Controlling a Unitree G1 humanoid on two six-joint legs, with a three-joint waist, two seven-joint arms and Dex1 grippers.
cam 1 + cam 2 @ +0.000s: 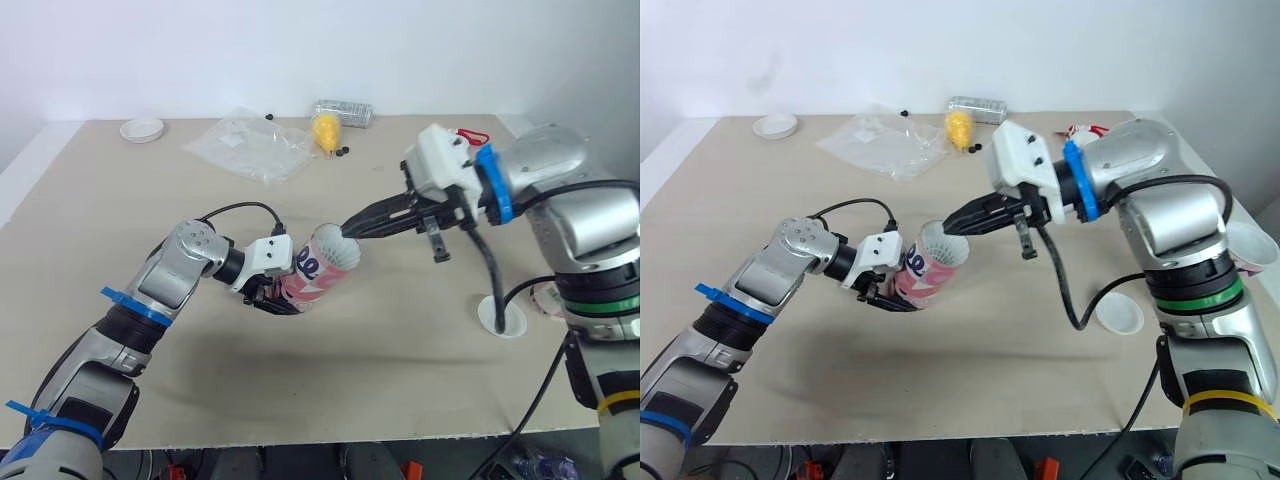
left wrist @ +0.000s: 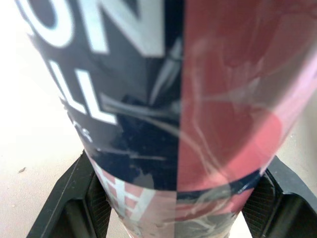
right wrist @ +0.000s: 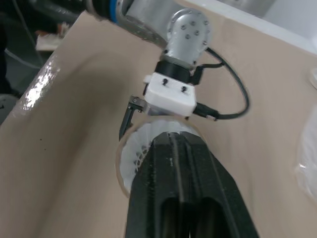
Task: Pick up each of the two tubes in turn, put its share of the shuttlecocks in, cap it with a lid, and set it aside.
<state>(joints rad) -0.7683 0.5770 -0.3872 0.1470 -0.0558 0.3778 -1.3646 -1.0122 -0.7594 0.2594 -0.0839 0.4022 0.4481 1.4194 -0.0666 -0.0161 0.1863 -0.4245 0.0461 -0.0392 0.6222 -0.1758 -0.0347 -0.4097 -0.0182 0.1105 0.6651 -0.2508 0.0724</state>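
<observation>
Head stereo pair looks down over table; both wrist cameras close on tube.

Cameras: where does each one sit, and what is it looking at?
Left eye view: on the head, facing forward and down at the table; both arms show, left claw gripping the tube, right claw at its mouth.
Right eye view: beside it, same scene, both arms.
Left wrist view: on the left wrist, facing the tube between its fingers.
Right wrist view: on the right wrist, facing past its shut fingers into the tube at the shuttlecocks.
Shared: both wrist views show the tube.
</observation>
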